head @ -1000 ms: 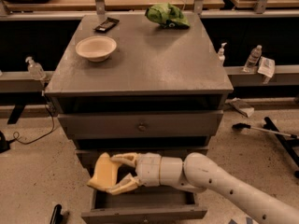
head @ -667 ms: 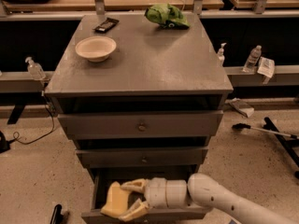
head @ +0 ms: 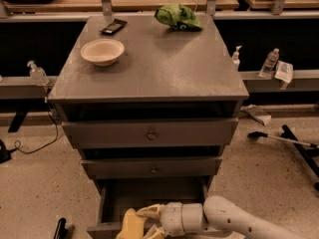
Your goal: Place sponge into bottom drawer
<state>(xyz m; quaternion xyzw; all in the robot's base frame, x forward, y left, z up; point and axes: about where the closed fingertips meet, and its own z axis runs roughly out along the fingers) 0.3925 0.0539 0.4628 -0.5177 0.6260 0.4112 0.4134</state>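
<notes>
The grey cabinet [head: 154, 68] fills the middle of the view, with its flat top facing up. Below the top, the two shallower drawers [head: 149, 132] show their fronts, each with a small round knob. Under them the bottom drawer [head: 154, 195] is pulled out toward the near side, and its dark inside is open to view.

The robot's pale arm [head: 234, 220] comes in from the near right and reaches left across the drawer's near edge. The gripper [head: 143, 223] sits at the near left part of the open drawer, low in the view. Its fingers [head: 149, 211] clasp the sponge [head: 129, 225], one above it and one below, spread only as far as the foam's thickness. The pale yellow sponge juts left from the grip, over the drawer's near-left corner. Whether it touches the drawer floor cannot be told.

On the cabinet top, a beige bowl [head: 102, 51] stands toward the far left. A green cloth lump [head: 178, 17] lies at the far right, and a dark flat object [head: 113, 27] lies just beyond the bowl. Small bottles stand on the side ledges, one at left [head: 37, 73] and two at right [head: 269, 62].
</notes>
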